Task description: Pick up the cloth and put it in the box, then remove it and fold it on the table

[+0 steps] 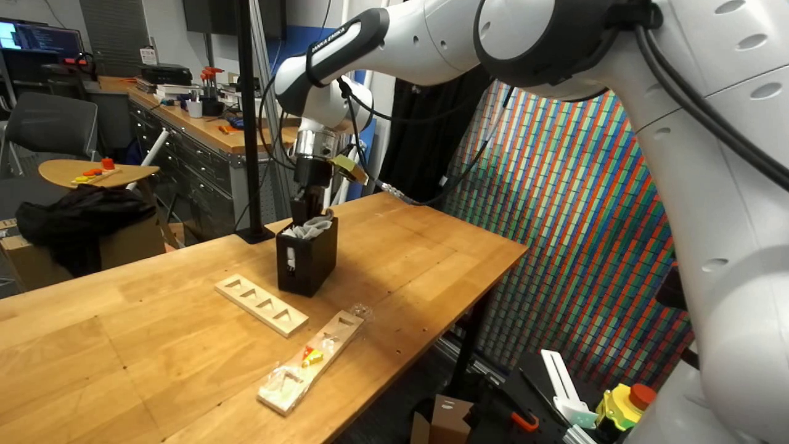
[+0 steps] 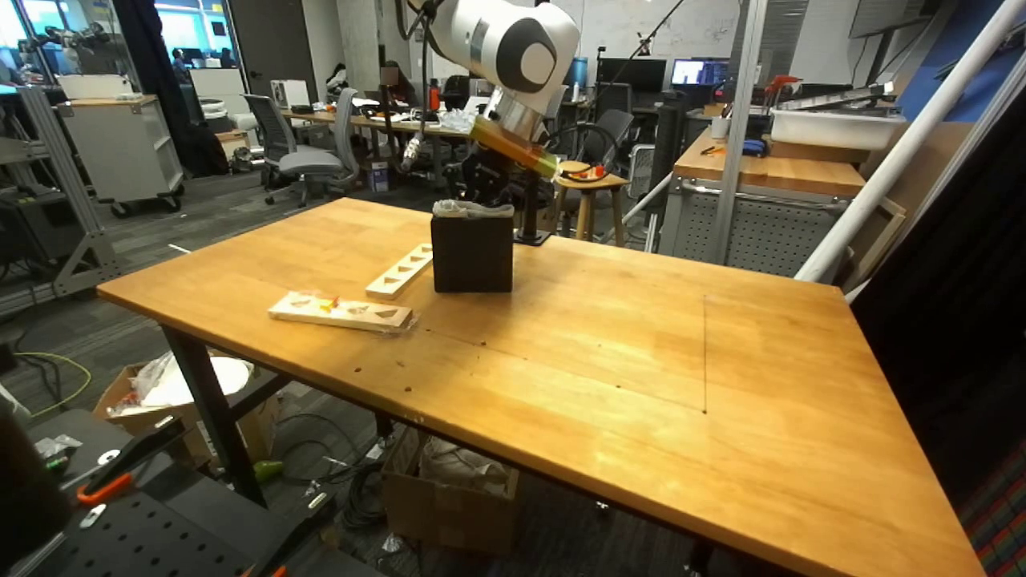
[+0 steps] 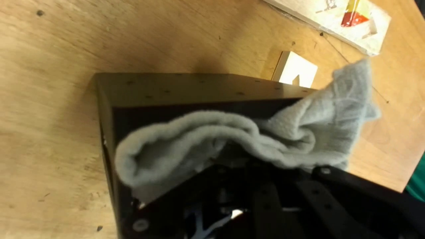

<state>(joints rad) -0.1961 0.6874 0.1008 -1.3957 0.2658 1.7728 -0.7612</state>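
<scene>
The off-white cloth (image 1: 313, 227) is bunched in the mouth of the black box (image 1: 311, 262). Its folds show just above the rim in an exterior view (image 2: 473, 209). In the wrist view the cloth (image 3: 232, 122) lies in wavy folds, with one end sticking out past the rim of the box (image 3: 199, 88). The box stands upright on the wooden table (image 1: 154, 333). My gripper (image 1: 303, 213) points down into the box's mouth, against the cloth. In the wrist view the gripper (image 3: 249, 169) is dark and its fingertips are hidden, so I cannot tell its opening or hold.
Two wooden slotted boards lie near the box: a bare one (image 1: 262, 305) and a plastic-wrapped one (image 1: 311, 364) with red and yellow pieces. A black pole (image 1: 246, 123) stands at the table's edge close to the box. A cluttered workbench (image 1: 203, 123) is further back.
</scene>
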